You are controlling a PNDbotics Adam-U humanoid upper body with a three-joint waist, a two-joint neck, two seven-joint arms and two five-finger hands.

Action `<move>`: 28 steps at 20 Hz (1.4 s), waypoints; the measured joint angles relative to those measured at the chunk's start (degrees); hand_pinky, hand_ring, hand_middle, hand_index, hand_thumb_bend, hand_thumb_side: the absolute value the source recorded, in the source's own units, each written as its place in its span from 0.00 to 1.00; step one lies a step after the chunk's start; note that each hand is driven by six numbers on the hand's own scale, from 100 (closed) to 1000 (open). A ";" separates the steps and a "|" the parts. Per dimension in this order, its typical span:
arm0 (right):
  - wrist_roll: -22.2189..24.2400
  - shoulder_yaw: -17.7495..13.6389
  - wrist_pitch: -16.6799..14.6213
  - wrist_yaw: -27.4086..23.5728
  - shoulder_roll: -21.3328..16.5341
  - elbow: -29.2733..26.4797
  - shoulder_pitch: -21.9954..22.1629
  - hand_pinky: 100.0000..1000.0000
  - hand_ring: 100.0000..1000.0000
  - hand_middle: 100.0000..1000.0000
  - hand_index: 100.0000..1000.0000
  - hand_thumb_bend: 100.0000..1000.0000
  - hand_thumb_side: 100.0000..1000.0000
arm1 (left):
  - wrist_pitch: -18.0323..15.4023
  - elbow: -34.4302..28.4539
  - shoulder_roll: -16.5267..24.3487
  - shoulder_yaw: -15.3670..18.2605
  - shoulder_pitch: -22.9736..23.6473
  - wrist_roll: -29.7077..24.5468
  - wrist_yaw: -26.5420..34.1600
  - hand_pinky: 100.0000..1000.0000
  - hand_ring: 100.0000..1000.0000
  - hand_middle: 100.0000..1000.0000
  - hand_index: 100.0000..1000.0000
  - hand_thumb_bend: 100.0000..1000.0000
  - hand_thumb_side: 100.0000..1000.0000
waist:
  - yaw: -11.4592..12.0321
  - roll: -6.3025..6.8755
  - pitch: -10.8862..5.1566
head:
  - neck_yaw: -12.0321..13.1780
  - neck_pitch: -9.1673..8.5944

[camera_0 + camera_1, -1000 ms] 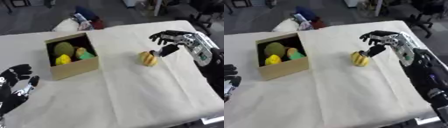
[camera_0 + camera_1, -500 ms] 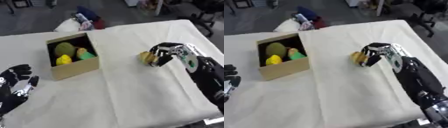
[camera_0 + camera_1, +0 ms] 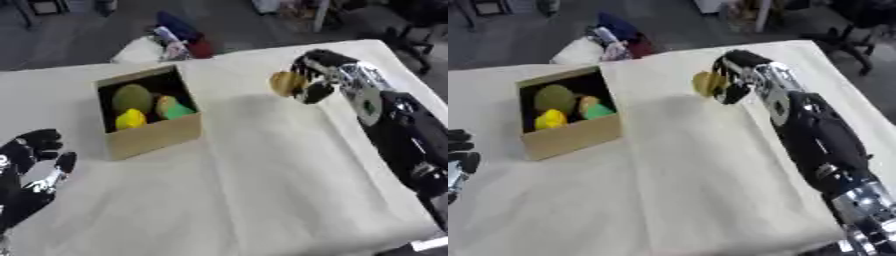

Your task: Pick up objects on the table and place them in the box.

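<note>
Lifted off the desk (image 3: 262,190) since a second ago, the yellow-orange fruit (image 3: 283,83) sits clamped in the right hand (image 3: 313,80), needing carriage left over the cardboard box (image 3: 153,135).

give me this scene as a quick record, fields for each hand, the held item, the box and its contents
right hand: fingers curled round a yellow-orange fruit, raised over the table
held item: yellow-orange fruit, right of the box
left hand: open, idle at lower left
box: cardboard, open top, on the white cloth
contents: green round item, yellow item, orange and green item
</note>
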 measured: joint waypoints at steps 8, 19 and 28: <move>-1.13 0.71 -1.17 1.80 10.60 6.19 -8.13 0.62 0.55 0.37 0.50 0.00 0.00 | -0.15 0.00 -0.05 -0.53 -1.17 -0.73 0.10 0.71 0.71 0.67 0.76 0.35 0.35 | 3.56 0.00 0.03 | -1.32 -0.54; -2.59 2.17 -3.86 16.48 20.51 12.09 -8.61 0.73 0.78 0.92 1.00 0.24 0.55 | -0.19 0.00 -0.32 -1.17 -1.84 -1.31 0.54 0.71 0.71 0.66 0.76 0.35 0.35 | 4.66 0.13 0.08 | -2.67 -1.04; -4.81 4.15 -5.55 3.49 12.10 -4.83 -3.91 0.66 0.69 0.75 0.96 0.00 0.14 | -0.06 0.00 -0.31 -0.66 -0.68 -0.83 0.47 0.71 0.71 0.66 0.76 0.35 0.35 | 0.69 0.12 -0.02 | 0.45 -0.92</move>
